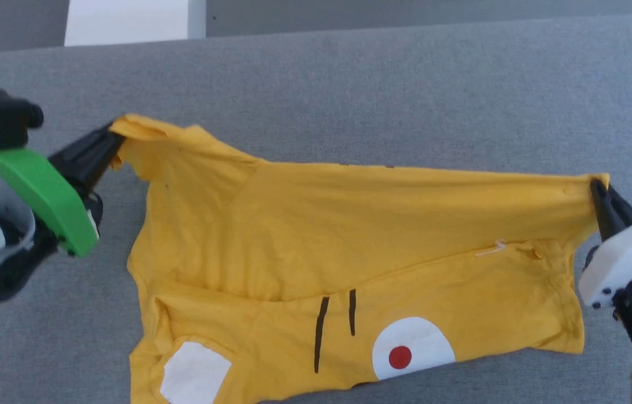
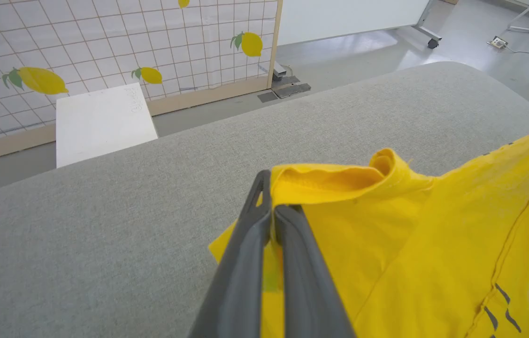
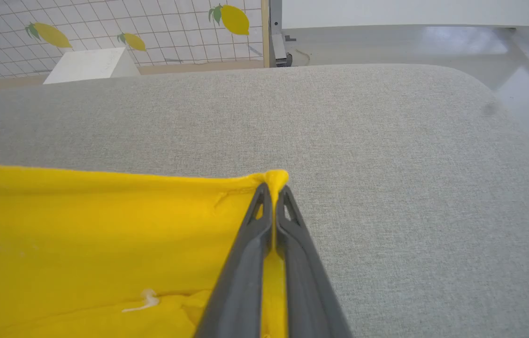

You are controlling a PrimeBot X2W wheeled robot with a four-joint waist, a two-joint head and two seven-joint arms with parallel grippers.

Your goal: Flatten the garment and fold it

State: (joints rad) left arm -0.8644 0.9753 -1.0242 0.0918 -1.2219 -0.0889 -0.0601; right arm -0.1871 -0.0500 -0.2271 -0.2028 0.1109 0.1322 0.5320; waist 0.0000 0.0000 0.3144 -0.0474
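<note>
A grey fabric-covered surface point(image 1: 349, 73) is observed across the head view. The garment point(image 1: 360, 224) is found spread upon it, stretched between both grippers, with its upper edge drawn taut and its lower part creased. The left gripper point(image 1: 115, 136) is noted with jaws pinched closed on one upper corner. The right gripper point(image 1: 598, 188) is likewise clamped on the opposite corner. A white patch point(image 1: 195, 373), two black lines point(image 1: 321, 331) and a red dot point(image 1: 400, 357) are recorded near the lower edge.

Bright even light, soft faint shadows; glare on floor point(image 3: 456, 37); wrist views bowed at edges
</note>
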